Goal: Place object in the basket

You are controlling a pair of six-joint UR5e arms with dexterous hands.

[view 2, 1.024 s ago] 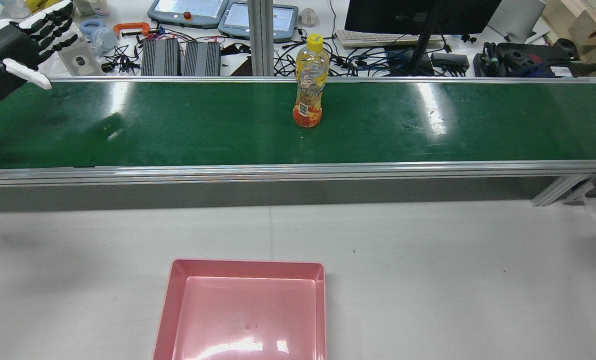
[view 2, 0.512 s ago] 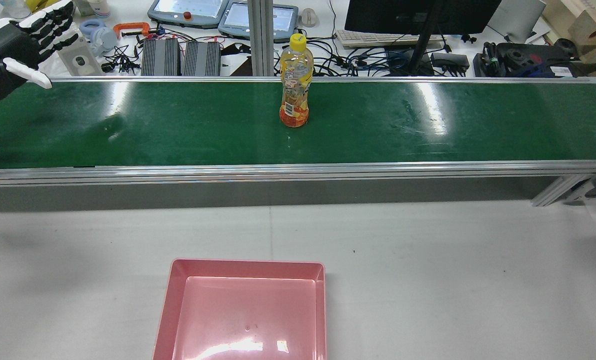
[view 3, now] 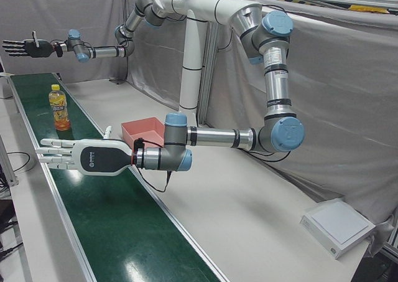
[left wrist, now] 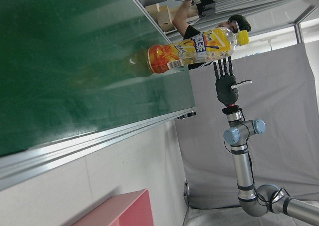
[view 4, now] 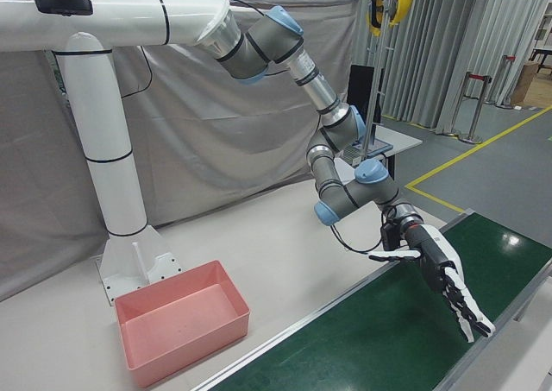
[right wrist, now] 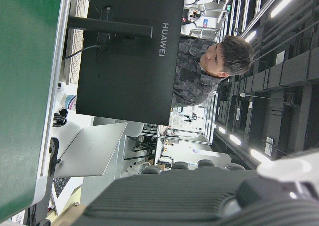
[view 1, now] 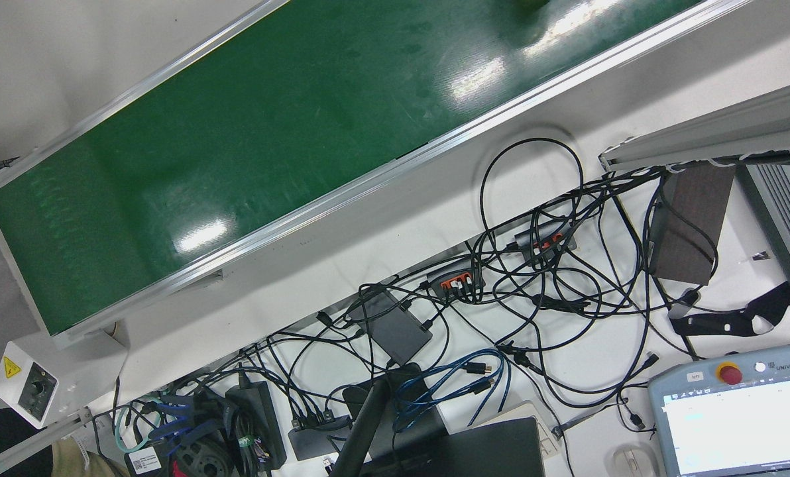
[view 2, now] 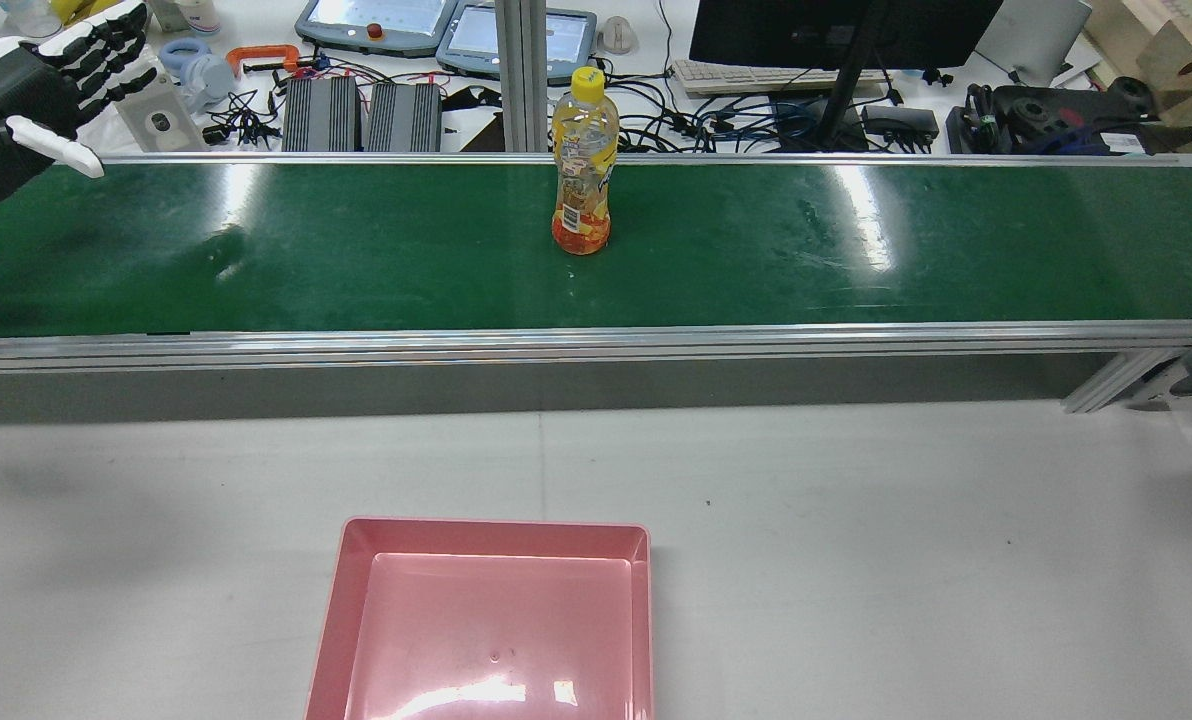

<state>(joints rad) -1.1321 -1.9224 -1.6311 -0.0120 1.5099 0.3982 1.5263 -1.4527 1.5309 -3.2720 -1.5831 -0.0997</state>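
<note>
A clear bottle of orange drink with a yellow cap (view 2: 583,165) stands upright on the green conveyor belt (view 2: 856,270), about midway across its width. It also shows in the left-front view (view 3: 59,108) and the left hand view (left wrist: 192,50). The pink basket (view 2: 496,527) sits empty on the white table in front of the belt. My left hand (view 2: 51,85) hovers open at the belt's left end, far from the bottle; the left-front view (view 3: 74,157) shows it flat, fingers spread. My right hand (view 4: 448,287) is open over the belt's other end, beyond the bottle (left wrist: 227,81).
Behind the belt lie cables, power bricks, teach pendants (view 2: 376,25) and a monitor (view 2: 836,30). A metal post (view 2: 516,75) stands just behind the bottle. White table surface surrounds the basket. A person stands behind the monitor (right wrist: 209,61).
The bottle has travelled left along the belt, toward my left hand, still upright. Neither hand has visibly moved.
</note>
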